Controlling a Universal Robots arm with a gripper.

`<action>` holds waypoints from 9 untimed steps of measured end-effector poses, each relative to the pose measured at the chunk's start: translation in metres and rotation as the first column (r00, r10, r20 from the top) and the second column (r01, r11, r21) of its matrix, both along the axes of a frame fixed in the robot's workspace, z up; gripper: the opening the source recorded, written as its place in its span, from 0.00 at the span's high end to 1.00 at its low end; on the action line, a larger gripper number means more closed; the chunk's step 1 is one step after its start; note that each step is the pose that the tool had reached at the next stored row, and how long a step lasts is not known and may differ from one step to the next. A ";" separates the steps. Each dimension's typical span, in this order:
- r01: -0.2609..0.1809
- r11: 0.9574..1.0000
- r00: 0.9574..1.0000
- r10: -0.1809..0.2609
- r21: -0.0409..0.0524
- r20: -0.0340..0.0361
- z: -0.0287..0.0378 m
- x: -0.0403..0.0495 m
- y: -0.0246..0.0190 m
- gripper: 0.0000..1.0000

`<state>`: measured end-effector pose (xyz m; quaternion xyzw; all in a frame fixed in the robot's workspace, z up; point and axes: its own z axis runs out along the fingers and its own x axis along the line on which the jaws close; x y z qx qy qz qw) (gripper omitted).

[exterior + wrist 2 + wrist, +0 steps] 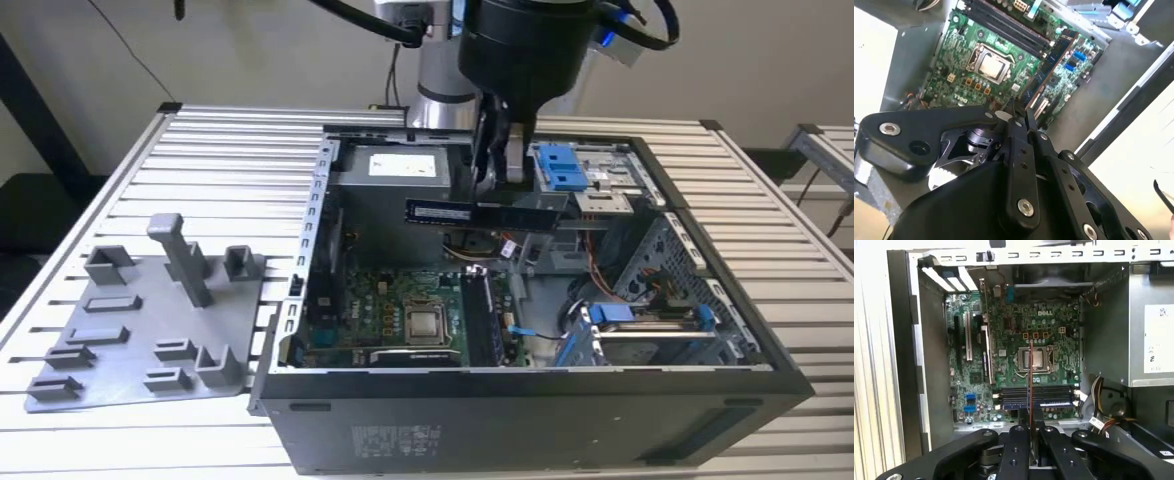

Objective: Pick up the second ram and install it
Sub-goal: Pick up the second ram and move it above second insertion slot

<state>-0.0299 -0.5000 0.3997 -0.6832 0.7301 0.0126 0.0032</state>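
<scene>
Second ram [483,213] is clamped edge-down between the closed gripper [497,190] fingers, level above the open computer case [534,400], not yet aligned with the long black slots [1054,392] on the motherboard [1054,325] for seating.

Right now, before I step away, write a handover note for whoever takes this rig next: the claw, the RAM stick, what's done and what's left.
Claw: shut on the second ram, gripping it near its middle.
Second ram: in the air, roughly level, above the open computer case and over the motherboard. It touches nothing but the claw.
Done: the pick-up.
Left: the stick is not yet in the memory slots, so the install is not done.
</scene>
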 end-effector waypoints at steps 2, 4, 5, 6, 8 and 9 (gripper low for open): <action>0.000 1.000 1.000 0.000 0.000 0.000 0.0000 0.0068 0.0000 0.86; 0.000 1.000 1.000 0.000 0.000 -0.001 0.0000 0.0137 0.0000 0.86; 0.000 1.000 1.000 0.000 0.000 -0.001 0.0000 0.0165 0.0000 0.86; 0.000 1.000 1.000 0.000 0.000 -0.001 0.0000 0.0194 0.0000 0.86; 0.000 1.000 1.000 0.000 0.000 -0.001 0.0000 0.0248 0.0000 0.86; 0.000 1.000 1.000 0.000 0.000 -0.001 0.0000 0.0272 0.0000 0.86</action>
